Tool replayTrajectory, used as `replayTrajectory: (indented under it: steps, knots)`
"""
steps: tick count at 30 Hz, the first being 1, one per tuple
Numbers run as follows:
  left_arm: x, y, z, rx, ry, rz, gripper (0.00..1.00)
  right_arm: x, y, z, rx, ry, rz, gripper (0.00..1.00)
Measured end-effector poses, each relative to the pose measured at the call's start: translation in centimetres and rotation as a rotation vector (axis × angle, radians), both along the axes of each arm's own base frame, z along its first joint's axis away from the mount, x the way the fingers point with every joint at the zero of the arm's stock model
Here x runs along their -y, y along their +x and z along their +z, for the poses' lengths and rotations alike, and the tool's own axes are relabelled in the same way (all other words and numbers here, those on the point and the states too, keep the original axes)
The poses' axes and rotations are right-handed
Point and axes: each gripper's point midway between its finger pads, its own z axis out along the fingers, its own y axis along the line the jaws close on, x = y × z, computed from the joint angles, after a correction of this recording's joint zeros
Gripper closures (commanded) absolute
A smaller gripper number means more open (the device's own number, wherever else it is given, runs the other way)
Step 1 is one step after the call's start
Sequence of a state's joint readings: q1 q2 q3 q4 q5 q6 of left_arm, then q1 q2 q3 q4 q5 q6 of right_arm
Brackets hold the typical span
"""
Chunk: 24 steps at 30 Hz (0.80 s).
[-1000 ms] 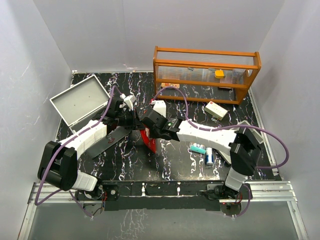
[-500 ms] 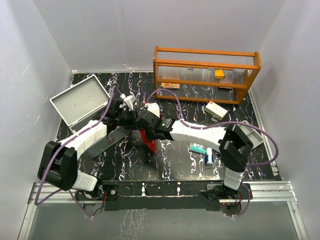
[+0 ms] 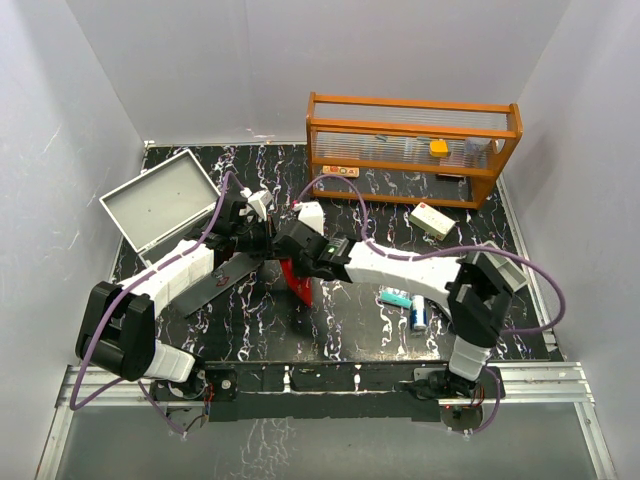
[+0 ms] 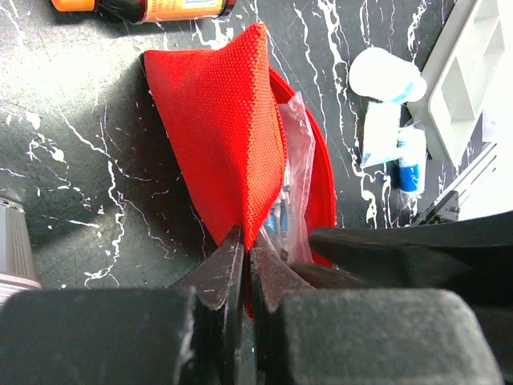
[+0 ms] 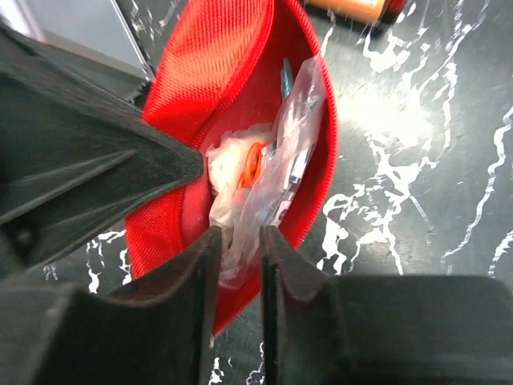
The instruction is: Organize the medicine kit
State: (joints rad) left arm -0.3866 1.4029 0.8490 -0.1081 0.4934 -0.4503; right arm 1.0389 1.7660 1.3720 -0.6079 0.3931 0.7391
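Note:
The medicine kit point(image 3: 160, 205), a light-grey metal case, lies open at the far left of the table. A red fabric pouch point(image 3: 298, 280) stands mid-table with its mouth open. My left gripper point(image 4: 247, 241) is shut on the pouch's point(image 4: 216, 120) upper fabric edge and holds that side up. My right gripper point(image 5: 239, 237) sits at the mouth of the pouch point(image 5: 216, 64). Its jaws stand a little apart around the end of a clear plastic packet point(image 5: 288, 152) that sticks out of the pouch. White wrapping and an orange item lie deeper inside.
An orange wooden shelf point(image 3: 410, 145) with small items stands at the back right. A white box point(image 3: 432, 220), two small bottles point(image 3: 395, 297) point(image 3: 419, 315) and a grey divided tray point(image 3: 500, 265) lie on the right. An amber bottle point(image 4: 144, 8) lies beyond the pouch.
My right arm has reached a little further left over the pouch, with its elbow drawn in. The left arm and the pouch have stayed put.

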Motion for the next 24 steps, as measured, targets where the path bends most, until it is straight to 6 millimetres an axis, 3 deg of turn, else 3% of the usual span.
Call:
replayTrajectory:
  steps: [5, 8, 15, 21, 24]
  knots:
    - [0.0, 0.0, 0.0, 0.001, -0.002, -0.001, 1.0, 1.0, 0.8, 4.4, 0.092, 0.069, -0.059, 0.64]
    - [0.0, 0.0, 0.0, 0.001, -0.002, -0.002, 1.0, 1.5, 1.3, 5.2, 0.12, 0.076, -0.086, 0.64]
    - [0.1, 0.0, 0.0, 0.0, -0.003, -0.003, 1.0, 2.0, 2.3, 2.1, 0.091, -0.006, -0.109, 0.67]
    - [0.1, 0.0, 0.1, 0.001, -0.004, -0.004, 1.0, 2.0, 3.1, -0.6, 0.067, -0.072, -0.105, 0.83]
    - [0.1, 0.0, 0.1, 0.001, -0.004, -0.004, 1.0, 1.8, 3.2, -0.9, 0.067, -0.075, -0.094, 0.84]
